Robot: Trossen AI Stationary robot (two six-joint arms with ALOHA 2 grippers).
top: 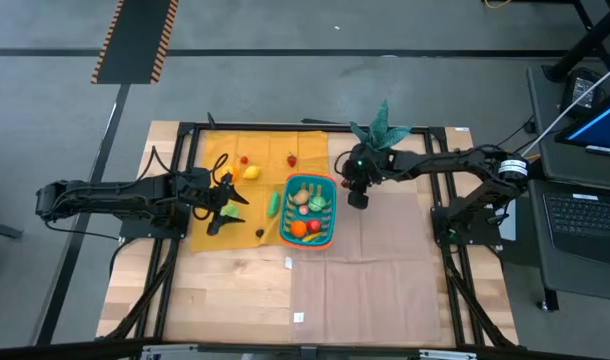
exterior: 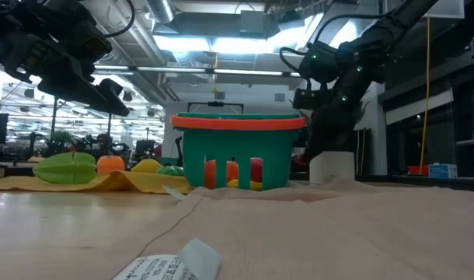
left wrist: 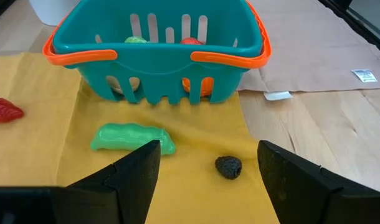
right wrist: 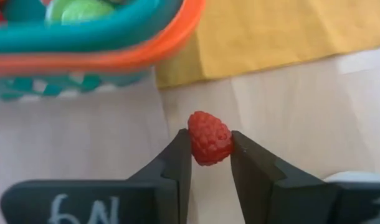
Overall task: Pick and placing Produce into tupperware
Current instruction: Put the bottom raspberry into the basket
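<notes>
While the teal basket (top: 310,210) already has a fair bit in it, this job is maybe a bit past halfway by my guess. From above I can see something orange, something red, a tan piece and a green one sitting inside, and the low view shows red and yellow through the slots.

Right claw (right wrist: 210,149) is pinched onto a little red raspberry (right wrist: 210,137), held between the two fingers just beside the basket's orange rim, on the side near the potted plant (top: 382,130). So that one looks like it's next to go in, just not over the opening yet.

Left claw (left wrist: 209,171) is spread wide with nothing in it, hovering over the yellow cloth (top: 230,160) on the other side of the basket. Right in front of it are a green pea pod (left wrist: 133,137) and a small dark berry (left wrist: 228,167), both lying on the cloth near the basket wall.

Still left out on the cloth: a strawberry (left wrist: 4,111), a yellow piece (top: 251,172), and a tiny red bit (top: 291,159) farther back. So roughly half a dozen pieces to go, plus the raspberry in hand. Worktop (top: 235,300) otherwise just has a couple of paper tags on it.
</notes>
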